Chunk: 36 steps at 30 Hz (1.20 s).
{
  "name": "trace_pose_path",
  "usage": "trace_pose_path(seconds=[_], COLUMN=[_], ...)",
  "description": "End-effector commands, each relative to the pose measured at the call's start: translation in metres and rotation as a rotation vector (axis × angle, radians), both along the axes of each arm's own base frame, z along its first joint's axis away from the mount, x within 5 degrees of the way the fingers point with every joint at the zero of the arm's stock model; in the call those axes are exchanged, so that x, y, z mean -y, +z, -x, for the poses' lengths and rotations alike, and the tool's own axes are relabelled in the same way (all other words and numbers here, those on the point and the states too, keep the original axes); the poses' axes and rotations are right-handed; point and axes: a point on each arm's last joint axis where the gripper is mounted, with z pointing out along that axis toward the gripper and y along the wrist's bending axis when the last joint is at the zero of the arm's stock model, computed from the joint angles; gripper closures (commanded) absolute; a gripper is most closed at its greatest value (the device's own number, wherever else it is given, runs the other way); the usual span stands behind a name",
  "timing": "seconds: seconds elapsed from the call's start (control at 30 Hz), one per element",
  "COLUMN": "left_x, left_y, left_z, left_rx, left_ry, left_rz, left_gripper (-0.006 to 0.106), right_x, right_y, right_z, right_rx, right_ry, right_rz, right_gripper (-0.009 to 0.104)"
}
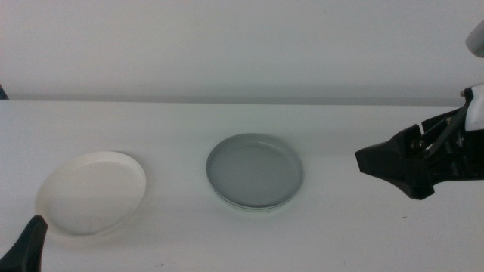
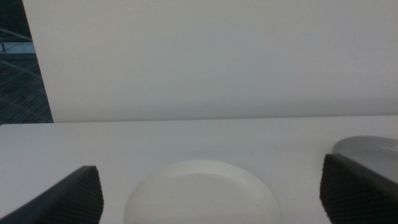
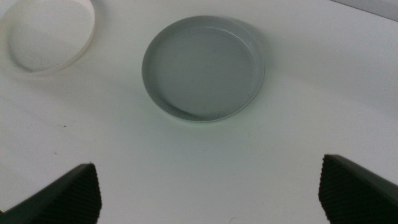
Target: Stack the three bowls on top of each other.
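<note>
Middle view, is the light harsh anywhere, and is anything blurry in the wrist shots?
Middle view: soft, even light, the grey bowl shows no glare. Left wrist view: the cream-white bowl looks soft. Right wrist view: sharper, faint shadow under the grey bowl's rim.

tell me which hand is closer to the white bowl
Left. The left hand sits right by the white bowl at its near edge; the right hand is far across, beyond the grey bowl.

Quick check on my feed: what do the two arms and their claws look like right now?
The right claw is matte black and wedge-shaped, with dark cables at its wrist and a white arm segment behind. Its jaws taper to dark wedges with finely textured pads in the right wrist view. Of the left claw, only a black jaw tip shows in the middle view; its own camera shows matching dark textured jaws.
</note>
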Motion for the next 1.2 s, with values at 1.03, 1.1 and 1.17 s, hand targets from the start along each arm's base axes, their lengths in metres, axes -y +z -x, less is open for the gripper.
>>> trace_pose_path(seconds=[1.03, 1.1, 1.17], left_x=[-0.051, -0.063, -0.072], left_y=[0.023, 0.015, 0.005], left_z=[-0.240, -0.254, -0.267], left_rx=[-1.345, -1.360, -1.357], left_ry=[-0.086, -0.084, -0.091], left_rz=[-0.063, -0.011, 0.002], left_gripper=[0.007, 0.007, 0.007], right_x=[0.000, 0.000, 0.000], right_y=[0.000, 0.000, 0.000], right_z=[0.001, 0.001, 0.001], right_rx=[0.009, 0.009, 0.009], right_ry=[0.002, 0.002, 0.002], right_rz=[-0.007, -0.007, -0.007], right_gripper=[0.002, 0.002, 0.002])
